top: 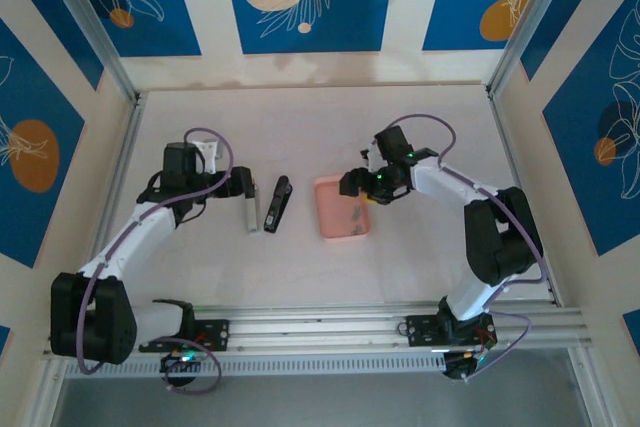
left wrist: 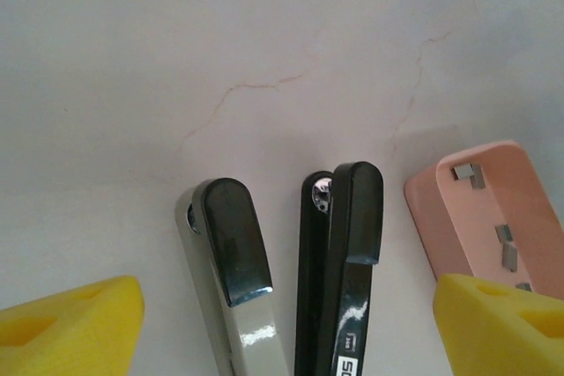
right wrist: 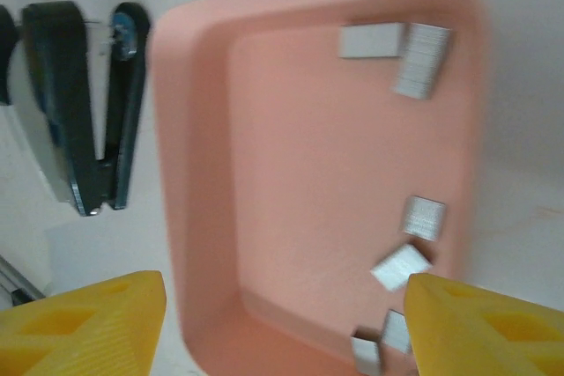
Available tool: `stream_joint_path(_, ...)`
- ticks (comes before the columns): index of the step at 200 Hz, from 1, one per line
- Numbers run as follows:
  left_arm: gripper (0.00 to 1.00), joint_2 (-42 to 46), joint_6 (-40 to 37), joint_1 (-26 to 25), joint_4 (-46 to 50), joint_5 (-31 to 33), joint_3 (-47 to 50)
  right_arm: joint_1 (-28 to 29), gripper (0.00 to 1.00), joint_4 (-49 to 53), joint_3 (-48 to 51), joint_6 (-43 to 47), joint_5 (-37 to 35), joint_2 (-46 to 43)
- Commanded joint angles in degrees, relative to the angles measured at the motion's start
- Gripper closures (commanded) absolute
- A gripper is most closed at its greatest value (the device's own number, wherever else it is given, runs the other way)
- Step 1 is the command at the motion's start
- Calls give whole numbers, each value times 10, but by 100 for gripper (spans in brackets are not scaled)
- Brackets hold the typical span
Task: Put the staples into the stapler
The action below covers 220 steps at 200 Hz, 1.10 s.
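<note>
Two staplers lie side by side on the table, a grey one (left wrist: 231, 261) (top: 250, 213) with a black cap and a black one (left wrist: 345, 244) (top: 277, 204) (right wrist: 88, 103). My left gripper (left wrist: 282, 328) (top: 243, 187) hangs over their far ends, open, its yellow fingertips (left wrist: 75, 323) well outside both and touching neither. Right of them sits the salmon-pink tray (left wrist: 432, 217) (top: 325, 212) (right wrist: 189, 173) with several small grey staples (right wrist: 421, 59) (left wrist: 467, 173) scattered along one side. Over the tray hovers my right gripper (right wrist: 282, 323) (top: 358, 182), open, with nothing between its fingers.
The pale table top (top: 300, 127) stretches back to the rear wall. A metal rail (top: 400, 322) runs along the near edge by the arm bases, and side walls close in left and right.
</note>
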<state>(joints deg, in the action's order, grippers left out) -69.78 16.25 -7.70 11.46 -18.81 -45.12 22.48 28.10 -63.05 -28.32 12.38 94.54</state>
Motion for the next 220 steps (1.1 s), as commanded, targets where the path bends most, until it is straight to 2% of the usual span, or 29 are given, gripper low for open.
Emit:
stream_joint_path(1,14,19,7,16,-35,10,8,12,28,-6,-30,-26,-14,-4)
stream_joint_path(14,10,26,2,22,-41,21,10,9,25,-10,-30,-15,-51,-32)
stream_joint_path(20,0,32,-2,24,-43,29,11,7,23,-15,-26,-7,-71,-49)
stream_joint_path(31,0,42,-17,25,-46,55,14,-3,18,-29,-15,10,-117,-84)
stream_joint_path(37,0,49,-23,26,-48,72,16,-9,12,-40,-7,20,-148,-104)
stream_joint_path(39,0,51,-25,27,-49,80,17,-12,3,-45,-4,23,-155,-111)
stream_joint_path(41,0,53,-29,27,-50,88,19,-15,0,-51,0,25,-165,-117)
stream_joint_path(65,0,84,-55,29,-101,167,56,-65,1,-138,62,56,-243,-184)
stream_joint_path(99,0,136,-88,29,-239,264,162,-151,1,-266,162,82,-257,-215)
stream_joint_path(127,0,147,-127,29,-390,313,265,-181,1,-331,222,109,-288,-212)
stream_joint_path(158,0,70,-159,29,-566,313,335,-191,1,-408,273,139,-306,-204)
stream_joint_path(177,0,-19,-165,29,-648,294,336,-194,1,-453,289,155,-301,-190)
stream_joint_path(195,0,-104,-186,29,-781,268,346,-194,1,-477,293,173,-298,-172)
stream_joint_path(209,0,-152,-181,29,-833,265,356,-193,1,-497,299,187,-295,-165)
stream_joint_path(220,0,-216,-188,28,-919,247,369,-192,1,-520,311,199,-283,-161)
